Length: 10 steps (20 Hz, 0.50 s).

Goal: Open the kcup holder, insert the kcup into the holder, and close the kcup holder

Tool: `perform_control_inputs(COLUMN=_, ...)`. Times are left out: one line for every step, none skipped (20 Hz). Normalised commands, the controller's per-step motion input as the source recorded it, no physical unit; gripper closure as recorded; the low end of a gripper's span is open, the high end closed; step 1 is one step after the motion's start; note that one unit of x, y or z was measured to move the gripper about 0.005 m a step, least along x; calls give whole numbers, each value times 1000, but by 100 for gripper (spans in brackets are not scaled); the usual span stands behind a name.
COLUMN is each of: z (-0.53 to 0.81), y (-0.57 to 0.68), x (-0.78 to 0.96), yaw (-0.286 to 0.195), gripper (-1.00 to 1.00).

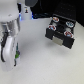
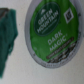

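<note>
The kcup (image 2: 52, 32) fills the wrist view from very close. Its round lid is green and dark and reads "Green Mountain Dark Magic". Only one finger shows in that view, so I cannot tell whether the kcup is held. In the exterior view the white arm (image 1: 9, 47) reaches down at the exterior view's left, and its end is too blurred to make out the gripper. The black kcup holder (image 1: 61, 31) stands at the exterior view's right. Its round slots hold several pods, and a pale front handle (image 1: 61, 43) faces the camera.
The finger, wrapped in dark green tape (image 2: 7, 35), is right beside the kcup in the wrist view. A small green patch (image 1: 17, 51) shows against the arm in the exterior view. The arm's base with blue lights (image 1: 22, 17) is at the back, on a pale tabletop (image 1: 42, 65).
</note>
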Motion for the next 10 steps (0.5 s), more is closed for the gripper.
perform_control_inputs(z=0, y=0, x=0, yaw=1, gripper=100)
perform_control_inputs(z=-2, y=17, x=15, yaw=-15, gripper=100)
perform_control_inputs(z=-3, y=41, x=28, yaw=-18, gripper=100)
perform_control_inputs(z=-2, y=33, x=62, yaw=-17, gripper=100)
perform_control_inputs(z=41, y=55, x=28, yaw=-18, gripper=100)
perform_control_inputs(z=516, y=173, x=33, yaw=-18, gripper=100)
perform_control_inputs(z=559, y=208, x=44, yaw=-18, gripper=100)
perform_control_inputs(z=730, y=280, x=70, yaw=-15, gripper=100)
perform_control_inputs(z=782, y=312, x=95, yaw=-7, gripper=100)
perform_control_inputs(z=820, y=340, x=91, yaw=-3, gripper=100)
